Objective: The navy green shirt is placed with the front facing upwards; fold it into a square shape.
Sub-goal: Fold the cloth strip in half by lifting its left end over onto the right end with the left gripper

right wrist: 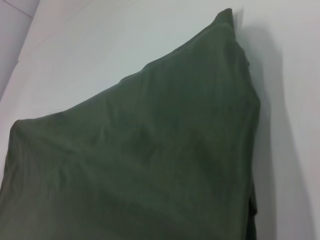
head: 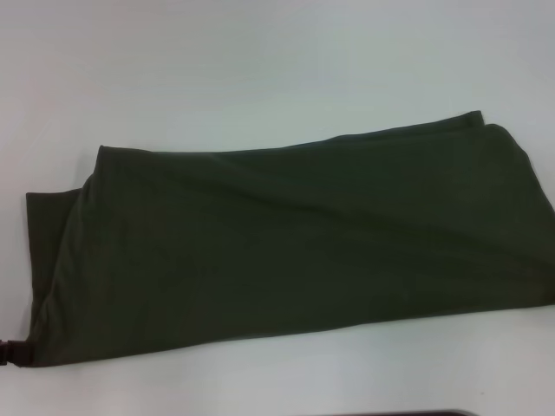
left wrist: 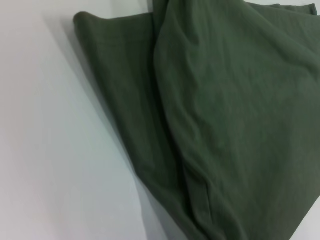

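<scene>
The navy green shirt (head: 286, 238) lies folded lengthwise into a long band across the white table, plain green side up, no lettering showing. Its left end shows two layers, with a lower layer sticking out at the far left. The left wrist view shows those layered folds of the shirt (left wrist: 225, 115) from close by, and the right wrist view shows the shirt's (right wrist: 150, 160) other end rising to a corner. A small dark part of my left gripper (head: 9, 351) shows at the shirt's near left corner. My right gripper is out of view.
The white table (head: 260, 61) surrounds the shirt, with bare surface behind it and a strip in front. A dark edge (head: 408, 413) shows at the very bottom of the head view. The shirt's right end reaches that view's right border.
</scene>
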Controlling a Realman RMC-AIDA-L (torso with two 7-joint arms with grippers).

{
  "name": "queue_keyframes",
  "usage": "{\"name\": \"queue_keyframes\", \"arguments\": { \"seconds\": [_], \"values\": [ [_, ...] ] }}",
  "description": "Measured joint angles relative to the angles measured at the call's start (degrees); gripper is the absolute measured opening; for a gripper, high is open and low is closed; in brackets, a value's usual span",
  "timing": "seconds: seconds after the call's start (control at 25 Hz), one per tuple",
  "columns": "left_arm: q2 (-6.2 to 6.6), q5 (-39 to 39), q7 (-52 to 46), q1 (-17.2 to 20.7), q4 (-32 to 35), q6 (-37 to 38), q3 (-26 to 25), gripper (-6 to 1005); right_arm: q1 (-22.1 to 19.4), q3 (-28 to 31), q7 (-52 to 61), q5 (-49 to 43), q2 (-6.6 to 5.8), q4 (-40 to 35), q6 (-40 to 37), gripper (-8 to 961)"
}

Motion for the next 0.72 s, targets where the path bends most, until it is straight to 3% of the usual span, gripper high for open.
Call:
{"name": "queue_keyframes", "arguments": {
  "seconds": [0.72],
  "values": [
    [0.24, 0.0, 0.1, 0.2, 0.0, 0.8, 0.3, 12, -1.5, 0.0, 0.2, -0.8, -0.44, 0.0, -2.3, 22]
  ]
}}
